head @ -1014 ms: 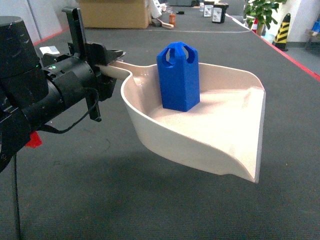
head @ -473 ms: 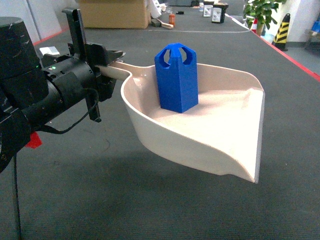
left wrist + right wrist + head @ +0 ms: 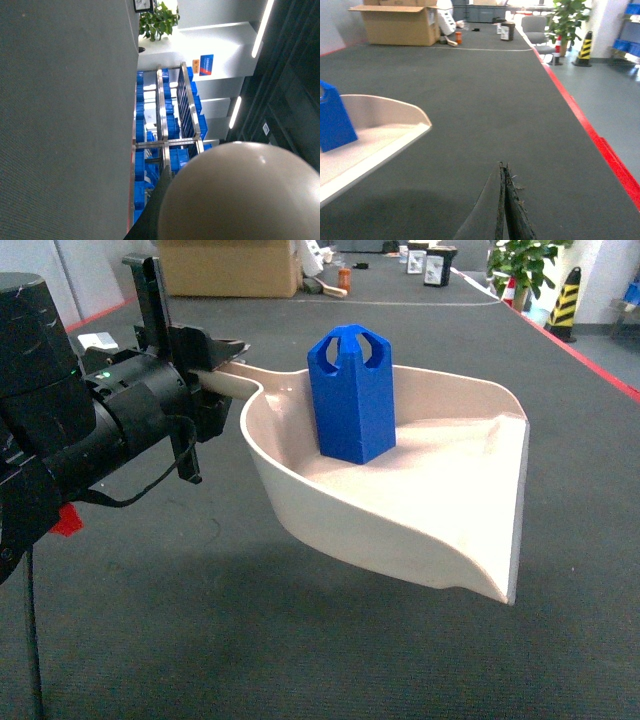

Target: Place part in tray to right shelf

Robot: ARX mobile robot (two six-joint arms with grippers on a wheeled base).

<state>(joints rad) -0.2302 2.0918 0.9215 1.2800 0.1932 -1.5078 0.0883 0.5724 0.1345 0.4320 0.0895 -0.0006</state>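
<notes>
You have the large cream plastic dustpan-shaped tray [image 3: 430, 510] filling the centre of the head view, held off the dark grey carpeted floor [image 3: 200, 640]. The stainless-steel shelf rack with blue crates [image 3: 167, 135] shows in the left wrist view, mid-frame and well away, and at the top-right edge of the right wrist view. At left in the head view, the black left gripper [image 3: 205, 375] has its jaws pinching the tray's long flat handle. The right gripper [image 3: 501, 200], at the bottom of its own wrist view, has its jaws pressed together on nothing. The small bright-blue faceted plastic part [image 3: 350, 395] stands upright and loose in the tray, near the back wall. It looks light, stiff and smooth, likely to slide; keep the tray level, or take it by its top handle.
</notes>
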